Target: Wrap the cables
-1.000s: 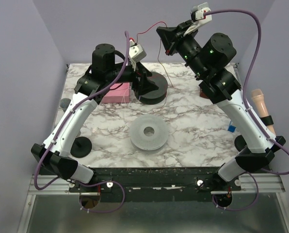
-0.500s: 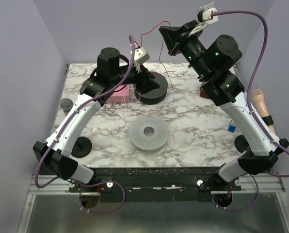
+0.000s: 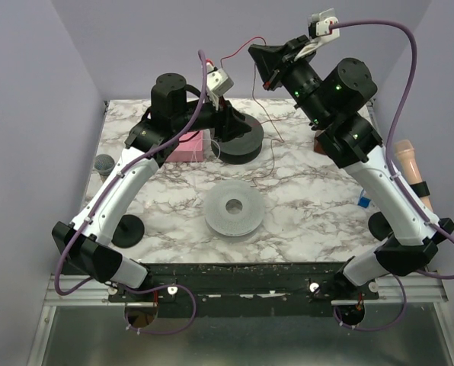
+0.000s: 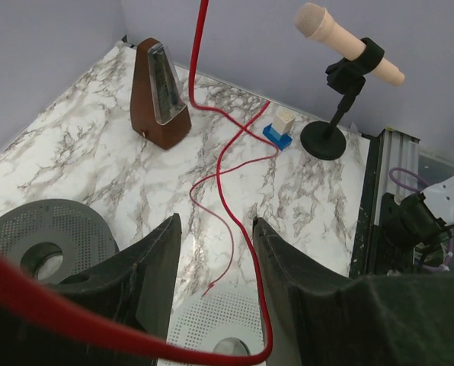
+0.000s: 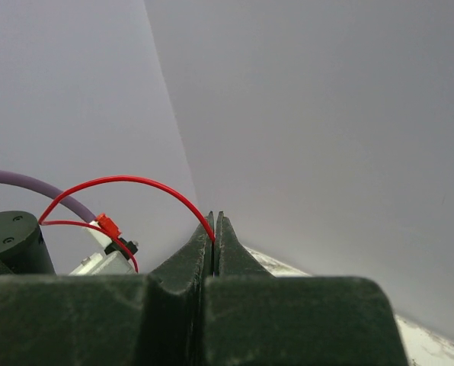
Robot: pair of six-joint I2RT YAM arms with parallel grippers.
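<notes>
- Right gripper (image 5: 213, 231), up high over the far side of the table (image 3: 303, 206): jaws pressed together, pinching the red cable (image 5: 128, 180) at the very tips.
- Left gripper (image 4: 215, 229), held high above the table: fingers partly spread, with the cable passing through the gap and not visibly clamped.
- From the pinch the cable arcs across towards the left wrist.
- Another run hangs down and trails in loose curls over the marble, its free end lying near the clear spool (image 3: 234, 207).
- Handling, as I judge it:
  - It is feather-light and limp, yet springy enough to hold its curls, and likely to slip or kink.
  - It is best held at the fingertips close to the spool and kept lightly taut for winding.
</notes>
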